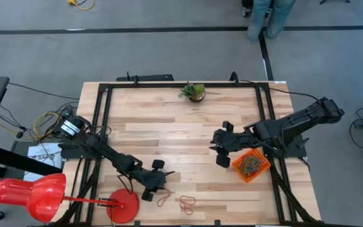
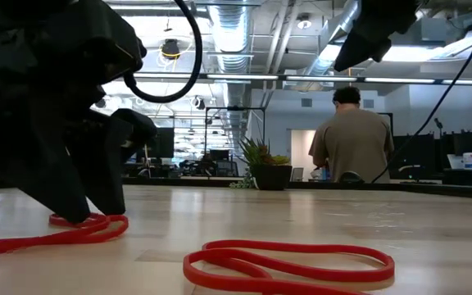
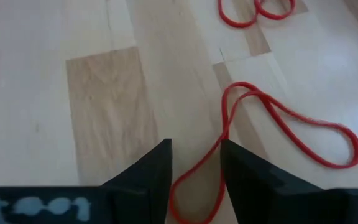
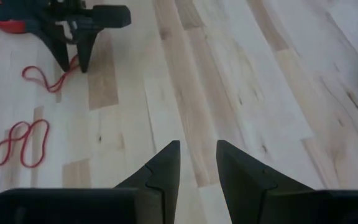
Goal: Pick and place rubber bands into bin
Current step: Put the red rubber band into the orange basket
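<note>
Pale wooden boards make up the table (image 1: 169,120), framed by a black rail, with grey floor around it. Two red rubber bands lie loose on it at the near edge, left of centre. One is a long twisted loop (image 3: 278,118) whose end lies between the fingers of the left gripper (image 3: 194,171), which points down at the table with its tips at or just above the wood. The fingers stand a little apart on either side of the strand, not pinched on it, so nothing is grasped. The other red band (image 1: 187,202), folded into a figure-eight, lies just right of the first and apart from it; in the low view it shows as a flat loop (image 2: 289,264) nearest the camera. The bin (image 1: 251,165), orange and shallow, sits toward the right side of the table and holds a tangle of coloured bands (image 1: 251,164). The right gripper (image 1: 222,148) hovers just left of the bin, above bare wood, its fingers (image 4: 160,171) parted and empty. A small potted plant (image 1: 194,92) stands at the far edge. A round red disc (image 1: 123,206) sits at the near left corner, seemingly the base of a red lamp (image 1: 27,192) that hangs off the table. Beyond the table a person (image 2: 351,135) stands with their back turned.
</note>
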